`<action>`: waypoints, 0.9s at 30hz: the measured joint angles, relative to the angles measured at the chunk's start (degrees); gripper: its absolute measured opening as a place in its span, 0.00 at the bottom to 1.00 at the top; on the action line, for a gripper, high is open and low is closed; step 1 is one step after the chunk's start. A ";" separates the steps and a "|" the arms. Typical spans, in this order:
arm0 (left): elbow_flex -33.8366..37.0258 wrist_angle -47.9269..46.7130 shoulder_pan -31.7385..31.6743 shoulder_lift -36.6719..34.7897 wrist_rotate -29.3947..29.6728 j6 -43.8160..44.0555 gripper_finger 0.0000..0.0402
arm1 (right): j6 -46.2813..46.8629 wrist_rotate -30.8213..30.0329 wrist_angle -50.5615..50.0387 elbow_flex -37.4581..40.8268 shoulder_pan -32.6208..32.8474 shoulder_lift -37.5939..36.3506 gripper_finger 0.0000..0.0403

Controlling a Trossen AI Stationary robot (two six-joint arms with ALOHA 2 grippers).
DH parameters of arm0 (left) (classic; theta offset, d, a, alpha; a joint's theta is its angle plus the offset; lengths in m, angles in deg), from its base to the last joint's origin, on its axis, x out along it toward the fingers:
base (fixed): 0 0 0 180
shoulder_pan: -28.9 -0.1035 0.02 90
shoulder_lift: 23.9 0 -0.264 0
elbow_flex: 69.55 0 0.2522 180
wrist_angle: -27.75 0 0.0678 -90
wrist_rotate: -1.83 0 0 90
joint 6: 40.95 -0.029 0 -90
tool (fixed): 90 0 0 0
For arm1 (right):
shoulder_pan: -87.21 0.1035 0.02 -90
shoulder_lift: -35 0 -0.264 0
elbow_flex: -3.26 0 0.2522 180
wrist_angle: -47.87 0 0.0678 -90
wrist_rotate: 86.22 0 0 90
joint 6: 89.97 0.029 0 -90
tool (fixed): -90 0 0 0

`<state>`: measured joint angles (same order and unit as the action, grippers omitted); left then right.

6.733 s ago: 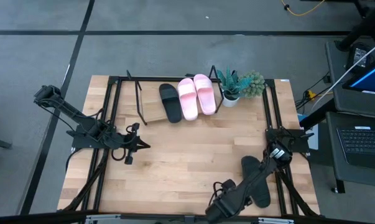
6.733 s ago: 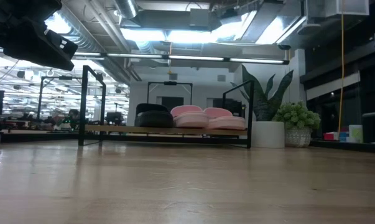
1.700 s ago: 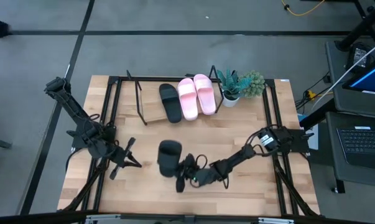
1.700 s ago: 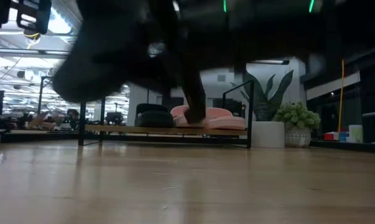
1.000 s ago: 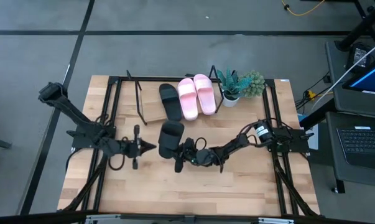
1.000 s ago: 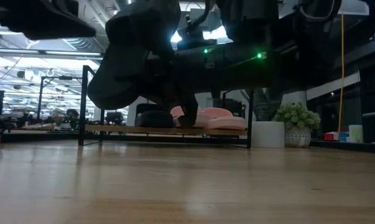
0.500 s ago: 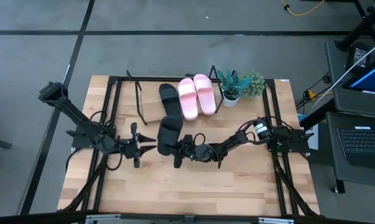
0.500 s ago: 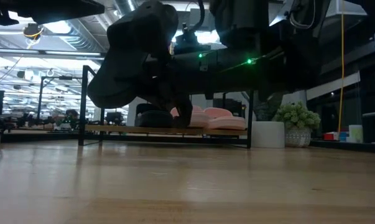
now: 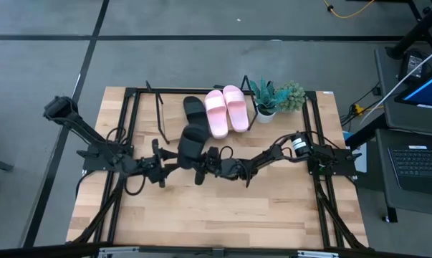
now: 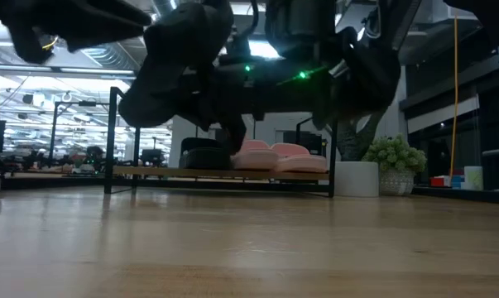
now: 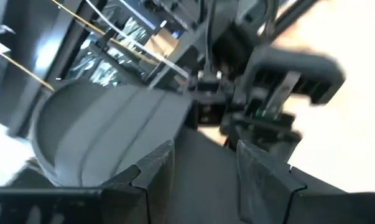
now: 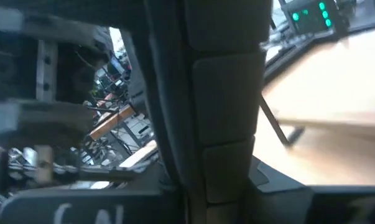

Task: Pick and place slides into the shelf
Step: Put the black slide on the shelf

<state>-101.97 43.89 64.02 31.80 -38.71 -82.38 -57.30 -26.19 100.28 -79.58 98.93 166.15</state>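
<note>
The black slide (image 9: 190,144) hangs in the air above mid-table, at about six o'clock from the shelf (image 9: 174,130), clamped at its near end by the right gripper (image 9: 203,162). The left gripper (image 9: 170,163) sits at nine o'clock from it, just beside its edge, fingers spread apart. On the shelf lie another black slide (image 9: 195,111) and two pink slides (image 9: 226,109) side by side. Two potted plants (image 9: 275,98) stand at three o'clock from them.
</note>
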 joint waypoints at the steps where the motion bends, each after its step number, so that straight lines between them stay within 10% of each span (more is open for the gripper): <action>1: 0.00 0.55 -0.48 0.72 0.78 -1.34 0.41 | -0.42 0.15 -0.21 -0.52 -0.11 0.00 0.17; 15: 0.02 15.78 1.21 8.64 5.53 -27.46 0.41 | -1.72 0.52 -4.19 -2.34 -1.03 0.07 0.17; 27: -2.26 16.99 0.77 11.65 7.09 -33.45 0.41 | -1.41 1.68 -3.69 -2.28 -1.44 0.04 0.17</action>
<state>-104.23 60.88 64.79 43.45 -31.62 -115.83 -58.71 -24.51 96.59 -81.86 97.49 166.19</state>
